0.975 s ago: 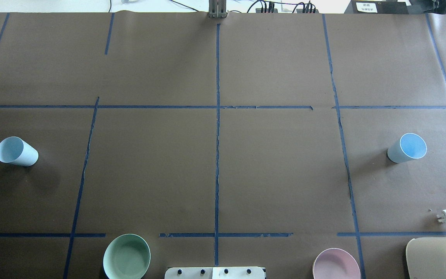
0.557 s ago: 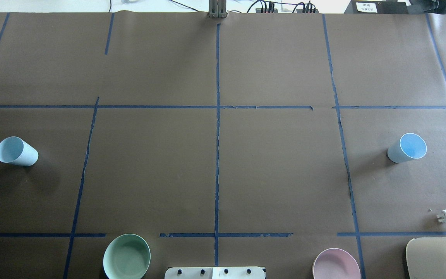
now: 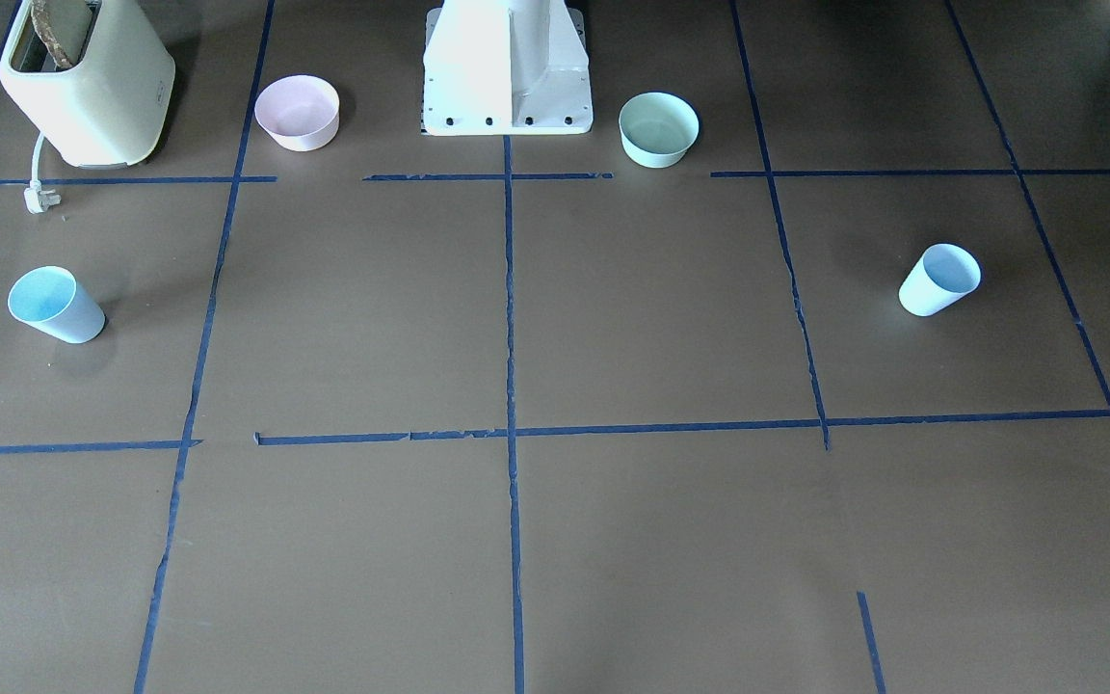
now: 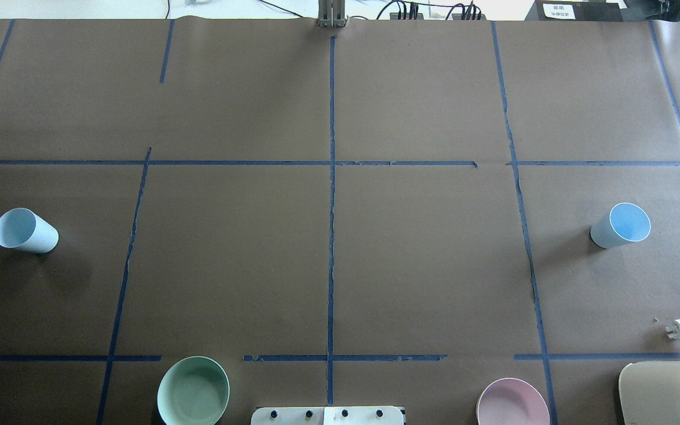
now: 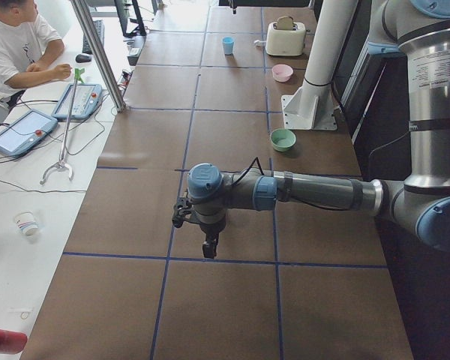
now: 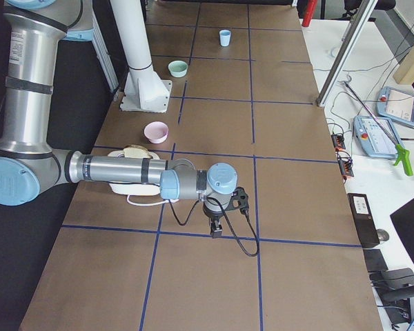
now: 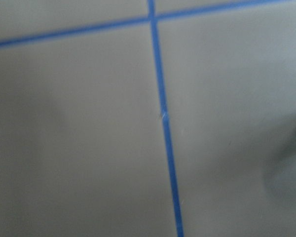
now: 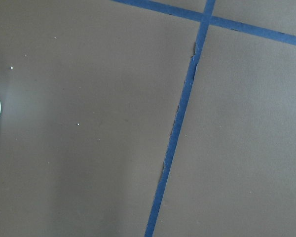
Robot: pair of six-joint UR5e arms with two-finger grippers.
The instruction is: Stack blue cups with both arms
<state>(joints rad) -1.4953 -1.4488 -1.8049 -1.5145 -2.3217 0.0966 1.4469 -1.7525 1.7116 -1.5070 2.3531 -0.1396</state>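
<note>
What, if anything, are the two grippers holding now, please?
Nothing: both blue cups stand alone on the table, no jaws touching either.

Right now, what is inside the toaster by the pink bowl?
A brown slice, probably bread, sticks out of the toaster slot. Its lower part is hidden inside the casing.

A cream toaster [image 3: 88, 87] stands at the table's edge with a browned slice of bread [image 3: 62, 19] in its slot. Its white cord ends in a plug [image 3: 38, 200] that lies loose on the brown paper [image 3: 661, 520] just in front of the toaster. A pink bowl [image 3: 297, 113] sits upright near the toaster, with one of the blue tape lines [image 3: 509, 318] between them. A mint-green bowl [image 3: 658, 129] stands in the same row, well apart from the toaster. Across the table's width from the toaster, a man in a white T-shirt [image 5: 19, 45] sits at a white bench. Two control tablets [image 5: 22, 133] and a small paper cup [image 5: 26, 223] lie on it.
</note>
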